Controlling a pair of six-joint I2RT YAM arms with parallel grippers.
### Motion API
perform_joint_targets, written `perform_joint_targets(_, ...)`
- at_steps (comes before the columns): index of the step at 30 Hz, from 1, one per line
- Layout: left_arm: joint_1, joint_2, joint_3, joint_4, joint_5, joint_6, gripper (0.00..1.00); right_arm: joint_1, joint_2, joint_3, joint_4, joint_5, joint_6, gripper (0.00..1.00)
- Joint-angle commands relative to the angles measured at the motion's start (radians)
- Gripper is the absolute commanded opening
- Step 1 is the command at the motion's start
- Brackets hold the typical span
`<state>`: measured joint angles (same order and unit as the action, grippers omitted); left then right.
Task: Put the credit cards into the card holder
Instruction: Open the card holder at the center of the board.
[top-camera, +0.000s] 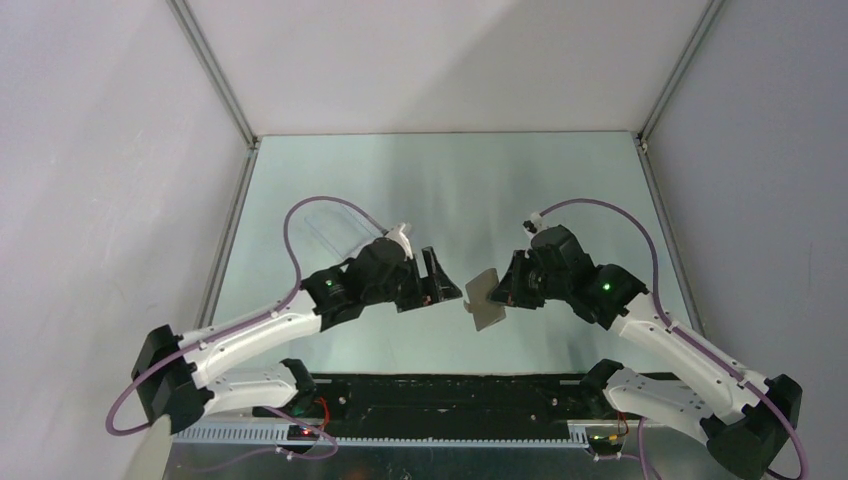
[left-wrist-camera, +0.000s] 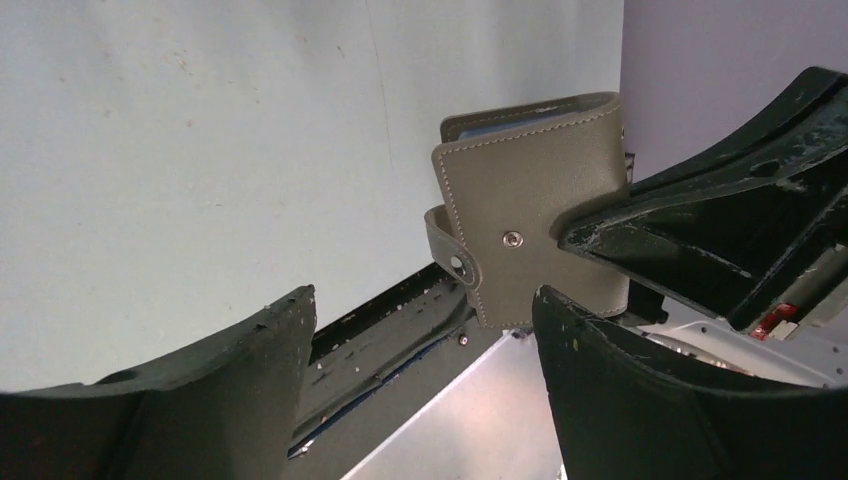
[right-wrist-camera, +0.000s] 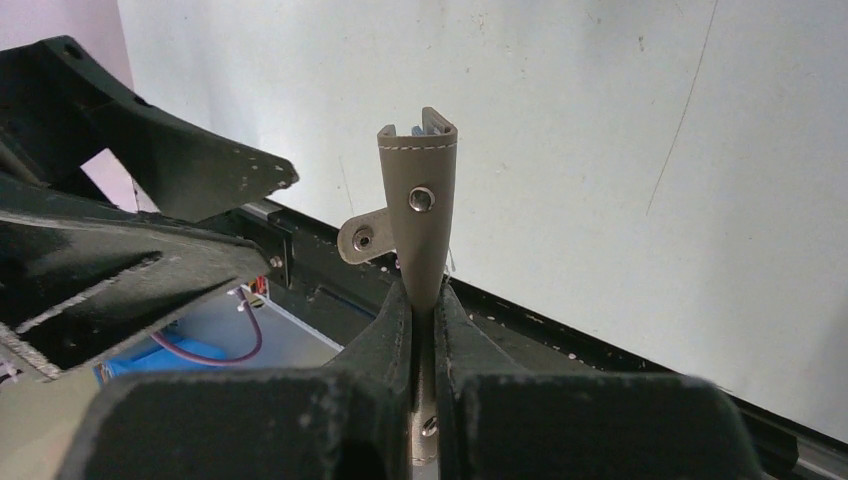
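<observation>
The card holder (top-camera: 487, 298), a grey-brown snap wallet, hangs in the air between the two arms. My right gripper (top-camera: 507, 290) is shut on its right edge, holding it upright with the snap tab loose (right-wrist-camera: 420, 220). My left gripper (top-camera: 440, 280) is open and empty just left of the wallet, not touching it. In the left wrist view the wallet (left-wrist-camera: 530, 220) sits beyond my open left gripper (left-wrist-camera: 425, 300), with a right finger (left-wrist-camera: 720, 210) across its corner. A blue sliver shows in its top opening. No loose credit cards are in view.
A clear plastic box (top-camera: 335, 228) stands on the table behind my left arm. A black strip (top-camera: 440, 395) runs along the table's near edge. Grey walls close in both sides and the back.
</observation>
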<state>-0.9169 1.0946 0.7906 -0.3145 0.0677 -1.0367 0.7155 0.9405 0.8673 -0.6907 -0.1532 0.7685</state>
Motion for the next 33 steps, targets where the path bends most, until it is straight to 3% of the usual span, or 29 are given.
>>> perform_joint_targets(1,-0.019,0.056,0.053,0.056,0.053,0.017,0.83,0.000,-0.001,0.029,0.023,-0.028,-0.005,0.00)
perform_joint_targets(10,-0.072,0.185,0.105,0.057,0.038,0.010,0.72,0.000,0.004,0.029,0.016,-0.023,-0.008,0.00)
perform_joint_targets(14,-0.075,0.196,0.105,0.056,0.012,-0.001,0.54,0.001,0.006,0.029,0.018,-0.028,-0.009,0.00)
perform_joint_targets(18,-0.076,0.188,0.103,0.057,-0.019,0.002,0.42,0.000,0.003,0.029,0.022,-0.034,-0.008,0.00)
perform_joint_targets(27,-0.076,0.221,0.118,0.061,-0.031,-0.004,0.35,-0.001,0.001,0.029,0.028,-0.049,-0.003,0.00)
perform_joint_targets(33,-0.076,0.259,0.136,0.062,-0.032,-0.015,0.24,-0.003,-0.003,0.029,0.030,-0.057,0.000,0.00)
